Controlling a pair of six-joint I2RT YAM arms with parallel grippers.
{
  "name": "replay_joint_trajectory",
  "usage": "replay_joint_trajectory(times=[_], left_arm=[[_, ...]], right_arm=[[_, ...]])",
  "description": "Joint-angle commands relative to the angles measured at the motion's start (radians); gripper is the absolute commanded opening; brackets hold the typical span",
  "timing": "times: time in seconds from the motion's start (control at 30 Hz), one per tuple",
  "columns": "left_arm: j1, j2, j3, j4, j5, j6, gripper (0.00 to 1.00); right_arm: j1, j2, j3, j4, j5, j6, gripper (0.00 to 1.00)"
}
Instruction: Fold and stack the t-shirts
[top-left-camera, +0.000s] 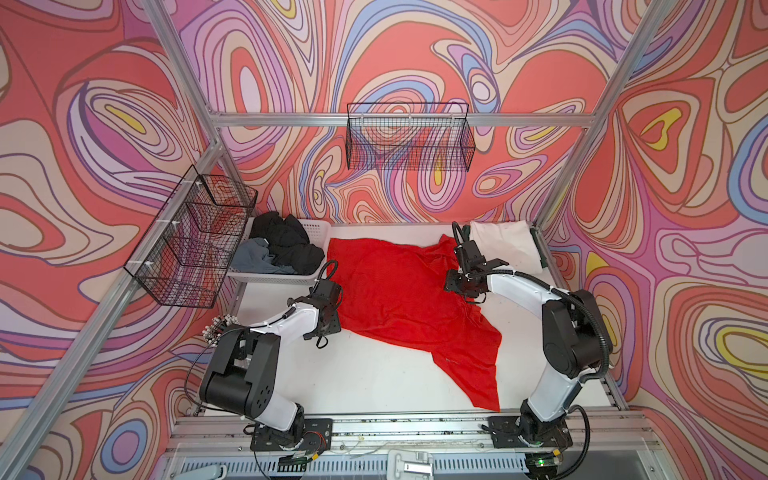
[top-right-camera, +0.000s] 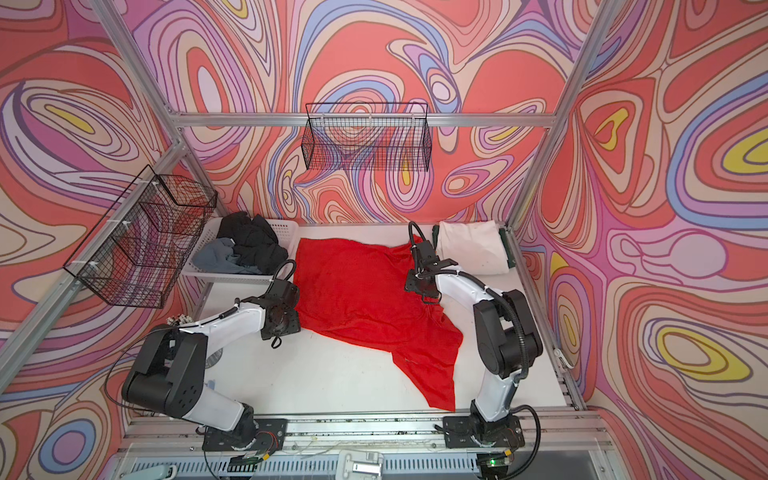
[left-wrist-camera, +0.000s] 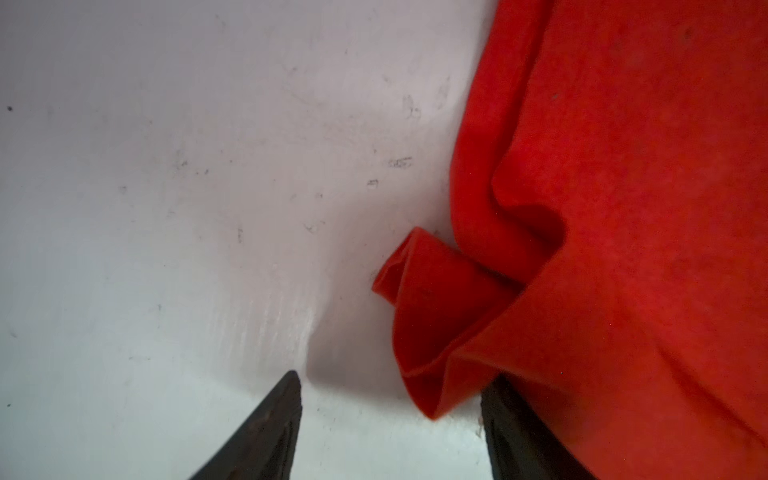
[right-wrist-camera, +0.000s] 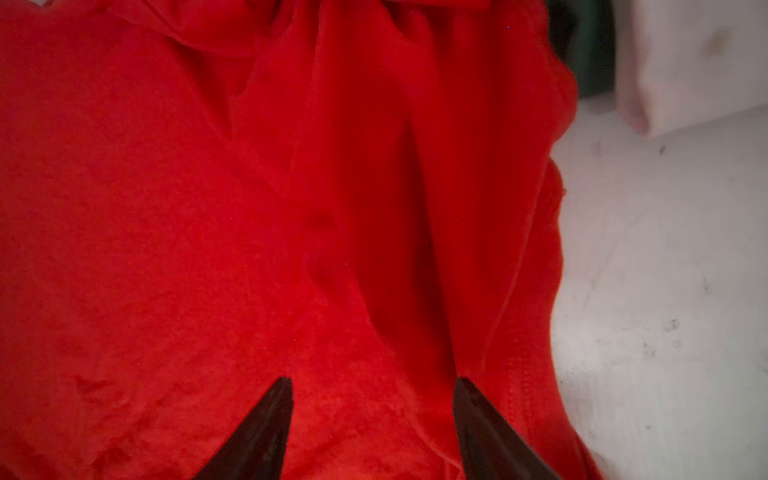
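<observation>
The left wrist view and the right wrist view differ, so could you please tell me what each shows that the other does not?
Only the left wrist view: a curled edge of the red t-shirt lying between the fingers of the open left gripper, one finger over bare table. Only the right wrist view: the folded white t-shirt with dark green cloth beside it, and the open right gripper wholly over red cloth. Both: the red t-shirt and white table.

— Where do we find the spread t-shirt (top-left-camera: 399, 291)?
— In the middle of the table (top-left-camera: 374, 374). At the back left we see the basket (top-left-camera: 270, 277), with crumpled t-shirts (top-left-camera: 286, 245) in it. At the back right lies the folded t-shirt (top-left-camera: 503, 245).
— And our grippers?
— We have the left gripper (left-wrist-camera: 390, 386) at the spread t-shirt's left edge and the right gripper (right-wrist-camera: 372, 380) over its right part.
</observation>
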Motion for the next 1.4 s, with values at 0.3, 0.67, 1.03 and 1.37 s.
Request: replay_joint_trajectory(times=[0.3,0.67,1.03,1.37], left_arm=[[0.007,0.024,0.017,-0.018,-0.006,0.009,0.69],[-0.015,-0.193,-0.009,-0.011,-0.033,0.053,0.7],[0.0,-0.024,0.064,-0.026,0.017,0.061,0.7],[0.007,0.098,0.122,-0.02,0.048,0.083,0.08]], right_arm=[[-0.058,-0.025,-0.011,0.016,0.003,-0.04,0.65],[-0.06,-0.026,-0.032,0.027,-0.01,-0.041,0.64],[-0.068,-0.025,-0.031,0.028,-0.012,-0.051,0.64],[-0.109,-0.069,-0.068,0.04,-0.018,-0.061,0.63]])
